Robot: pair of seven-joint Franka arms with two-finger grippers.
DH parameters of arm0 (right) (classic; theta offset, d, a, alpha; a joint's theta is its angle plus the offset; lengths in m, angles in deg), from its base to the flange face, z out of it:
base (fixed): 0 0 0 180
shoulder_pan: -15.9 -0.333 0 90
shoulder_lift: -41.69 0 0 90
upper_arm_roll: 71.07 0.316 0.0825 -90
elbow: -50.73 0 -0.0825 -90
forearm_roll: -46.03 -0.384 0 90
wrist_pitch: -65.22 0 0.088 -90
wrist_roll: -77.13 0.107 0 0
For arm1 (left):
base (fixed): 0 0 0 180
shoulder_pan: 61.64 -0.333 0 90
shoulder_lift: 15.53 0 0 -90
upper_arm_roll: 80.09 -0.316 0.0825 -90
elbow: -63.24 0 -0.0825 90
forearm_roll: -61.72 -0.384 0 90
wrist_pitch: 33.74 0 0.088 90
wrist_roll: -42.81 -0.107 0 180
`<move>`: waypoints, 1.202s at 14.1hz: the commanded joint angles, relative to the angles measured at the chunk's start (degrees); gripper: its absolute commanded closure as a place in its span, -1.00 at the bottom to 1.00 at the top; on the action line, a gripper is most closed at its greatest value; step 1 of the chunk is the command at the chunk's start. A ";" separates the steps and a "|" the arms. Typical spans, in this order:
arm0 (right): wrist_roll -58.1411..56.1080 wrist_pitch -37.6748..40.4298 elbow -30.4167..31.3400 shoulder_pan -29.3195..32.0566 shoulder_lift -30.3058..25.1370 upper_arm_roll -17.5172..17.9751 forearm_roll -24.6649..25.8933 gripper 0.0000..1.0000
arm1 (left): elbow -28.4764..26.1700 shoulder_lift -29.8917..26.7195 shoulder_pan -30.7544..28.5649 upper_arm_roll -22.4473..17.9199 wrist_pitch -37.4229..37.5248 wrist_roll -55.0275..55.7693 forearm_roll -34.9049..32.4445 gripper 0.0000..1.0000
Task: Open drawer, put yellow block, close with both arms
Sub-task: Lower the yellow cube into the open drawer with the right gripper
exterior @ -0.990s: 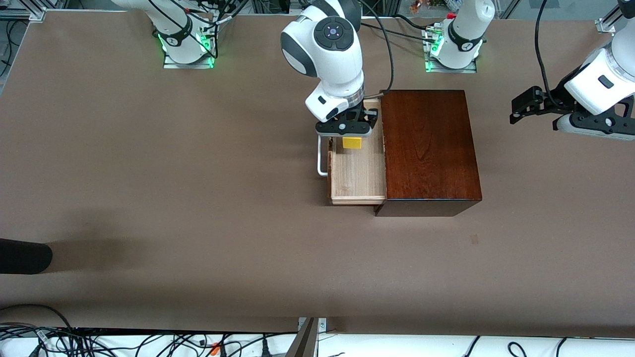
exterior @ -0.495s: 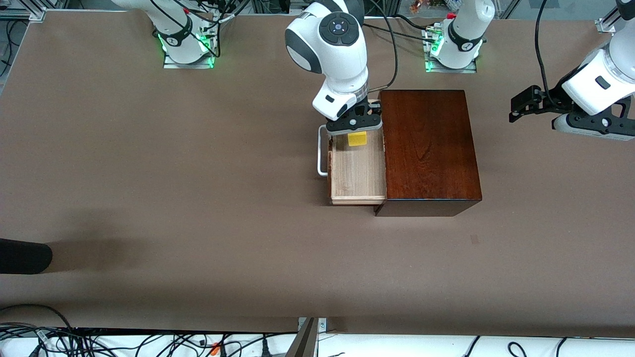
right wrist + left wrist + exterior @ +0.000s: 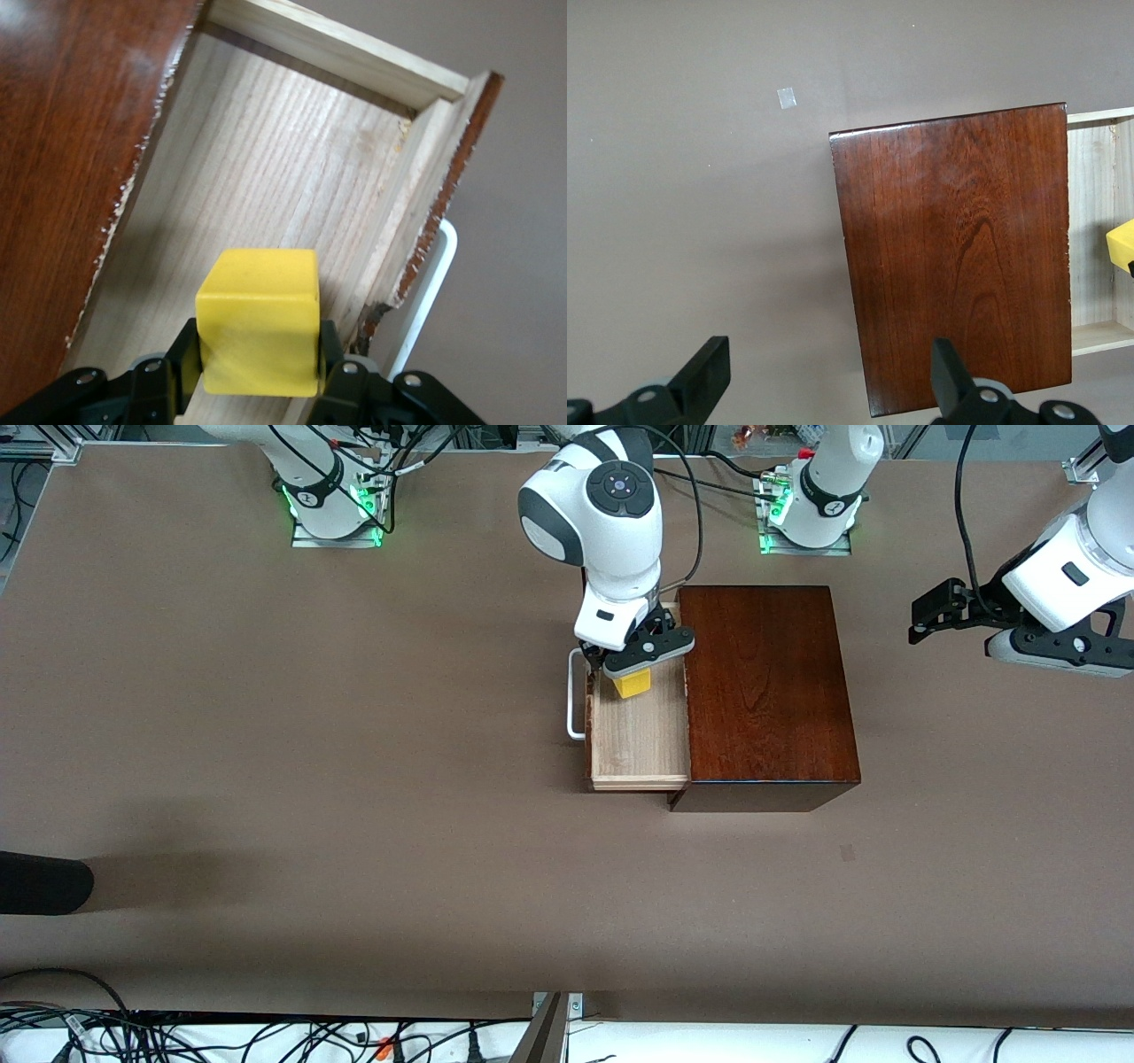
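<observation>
I see the drawer [image 3: 640, 735] pulled out of the dark wooden box [image 3: 764, 691] toward the right arm's end of the table, its pale tray open to the camera and its white handle [image 3: 574, 695] sticking out from the reddish-brown front. My right gripper [image 3: 634, 666] sits over the part of the tray farthest from the front camera, pinching the yellow block [image 3: 633, 683] between its two fingers. In the right wrist view the yellow block [image 3: 259, 320] is squeezed on both sides by the black fingers [image 3: 330, 354], and the light wood of the drawer floor [image 3: 257, 204] shows below it, with the drawer front and the handle [image 3: 427, 297] just beside. I cannot tell whether the block touches the floor of the tray.

My left gripper [image 3: 930, 615] waits in the air over the bare table [image 3: 354, 779] at the left arm's end, well apart from the box. Its fingers [image 3: 709, 376] are spread wide with nothing between them; past them the left wrist view shows the box top [image 3: 961, 257] and a sliver of the block [image 3: 1122, 245] in the tray
</observation>
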 commanded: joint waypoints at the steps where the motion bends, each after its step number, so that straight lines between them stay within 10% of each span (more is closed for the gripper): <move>1: -4.65 -0.57 -1.85 -2.02 1.65 -0.61 3.61 0.65 | -0.37 -0.28 0.16 -0.25 0.28 -0.56 -0.76 -1.00; 17: -34.90 0.31 -1.41 -2.28 3.59 -0.70 9.41 0.57 | 1.12 0.42 0.16 -0.69 0.19 -0.21 -0.24 -1.00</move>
